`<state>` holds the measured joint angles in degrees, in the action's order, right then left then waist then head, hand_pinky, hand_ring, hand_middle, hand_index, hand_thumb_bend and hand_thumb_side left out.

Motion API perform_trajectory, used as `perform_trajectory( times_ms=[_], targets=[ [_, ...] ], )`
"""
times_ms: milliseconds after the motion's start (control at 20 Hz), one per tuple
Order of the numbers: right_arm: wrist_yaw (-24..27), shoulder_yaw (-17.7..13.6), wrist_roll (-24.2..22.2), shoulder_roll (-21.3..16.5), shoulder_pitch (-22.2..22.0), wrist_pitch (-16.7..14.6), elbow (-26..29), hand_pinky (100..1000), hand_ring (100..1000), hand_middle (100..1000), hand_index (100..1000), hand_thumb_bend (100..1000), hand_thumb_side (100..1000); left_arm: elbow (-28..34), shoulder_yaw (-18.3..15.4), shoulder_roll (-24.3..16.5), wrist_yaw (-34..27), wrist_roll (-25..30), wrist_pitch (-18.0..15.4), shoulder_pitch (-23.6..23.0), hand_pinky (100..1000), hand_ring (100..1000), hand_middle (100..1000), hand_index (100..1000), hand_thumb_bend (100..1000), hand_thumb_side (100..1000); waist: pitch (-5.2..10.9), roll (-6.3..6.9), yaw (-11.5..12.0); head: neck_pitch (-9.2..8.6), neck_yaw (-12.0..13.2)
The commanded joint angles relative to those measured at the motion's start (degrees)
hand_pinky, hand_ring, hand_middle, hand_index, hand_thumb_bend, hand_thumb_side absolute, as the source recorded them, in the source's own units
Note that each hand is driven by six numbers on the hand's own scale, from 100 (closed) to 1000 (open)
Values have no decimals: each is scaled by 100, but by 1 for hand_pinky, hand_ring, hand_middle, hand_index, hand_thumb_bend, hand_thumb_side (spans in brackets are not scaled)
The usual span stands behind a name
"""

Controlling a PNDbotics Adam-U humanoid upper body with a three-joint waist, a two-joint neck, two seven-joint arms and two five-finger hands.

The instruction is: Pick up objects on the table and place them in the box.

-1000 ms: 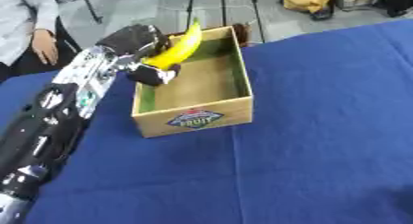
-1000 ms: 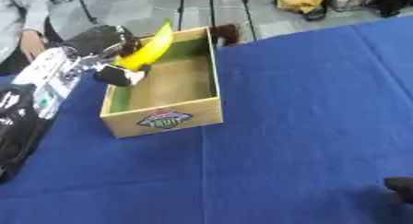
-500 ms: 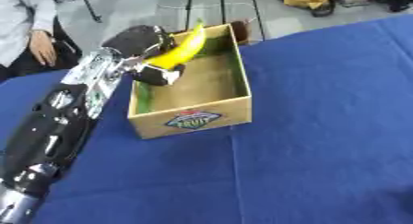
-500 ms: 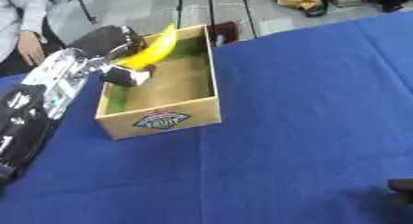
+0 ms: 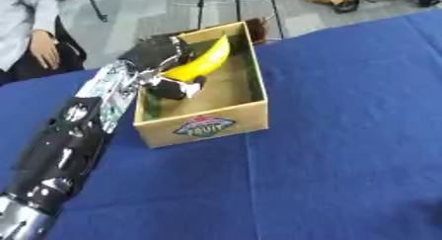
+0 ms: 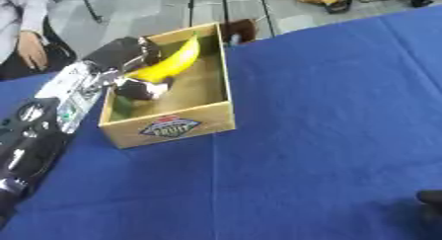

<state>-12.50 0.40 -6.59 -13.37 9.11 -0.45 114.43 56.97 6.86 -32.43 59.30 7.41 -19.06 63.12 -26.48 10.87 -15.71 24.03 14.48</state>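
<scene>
A banana [image 5: 200, 63] is held by the left hand [image 5: 160, 61] over the open cardboard box [image 5: 226, 120]. The fingers [image 5: 172, 86] are curled around the lower part of the banana, and its tip is pointed up toward one o'clock. The banana is held over the back half of the box, at about twelve o'clock from the middle of the box floor, and it is not lying on the floor of the box. A diamond-shaped label with the word "FRUIT" [image 5: 203, 127] is seen on the front wall of the box. The box is set on a surface covered with a blue cloth [image 5: 345, 135]. The black and silver left arm [image 5: 73, 140] is stretched from seven o'clock up to the box. A small dark part of the right hand [image 6: 430, 200] is seen at five o'clock in the right eye view, and it cannot be told how its fingers are held.
</scene>
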Motion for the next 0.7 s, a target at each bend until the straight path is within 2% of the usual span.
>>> perform_trajectory(
  times_ms=[50,100,150,300,400,450,500,550,600,700],
  targets=[
    [-5,26,-47,-64,-7,21,17,774,774,484,714,100,951,-30,-41,-39,-37,25,-80,127,298,602,519,685,100,587,96,-14,-7,-85,2],
    [-6,30,-53,-62,-5,22,17,774,774,484,714,100,951,-50,-41,-22,-32,38,-104,127,307,607,525,694,100,589,92,-10,-12,-94,3],
    [-7,30,-56,-59,-2,21,17,774,774,484,714,100,951,-71,-43,-1,-30,50,-123,120,364,650,589,749,100,615,87,-7,-21,-109,-1],
    [6,32,-61,-59,6,35,17,774,775,483,714,100,940,-154,-50,33,-26,166,-171,101,442,717,673,824,100,679,78,3,-41,-111,-6],
    [55,47,-81,-72,23,56,17,775,775,484,714,100,942,-186,-72,41,-20,280,-206,96,480,746,711,862,146,727,75,3,-46,-106,-8],
    [73,48,-88,-76,32,57,17,775,775,484,714,100,944,-194,-89,38,-15,323,-225,93,543,788,774,919,236,792,73,3,-49,-108,-10],
    [85,45,-92,-78,37,56,17,775,775,484,714,100,944,-197,-105,33,-10,356,-243,90,551,793,782,928,255,804,72,3,-50,-110,-14],
    [91,39,-93,-80,36,60,17,775,775,484,714,100,943,-195,-124,27,-10,375,-257,87,597,821,816,964,408,911,73,5,-47,-107,-23],
    [93,35,-94,-81,35,64,17,775,776,484,714,100,943,-187,-141,19,-14,386,-268,84,615,833,827,973,472,968,74,8,-43,-103,-29],
    [97,31,-95,-81,33,69,17,775,776,484,714,100,943,-139,-182,3,-45,341,-268,79,639,848,839,976,505,1000,79,14,-28,-93,-42]
  ],
)
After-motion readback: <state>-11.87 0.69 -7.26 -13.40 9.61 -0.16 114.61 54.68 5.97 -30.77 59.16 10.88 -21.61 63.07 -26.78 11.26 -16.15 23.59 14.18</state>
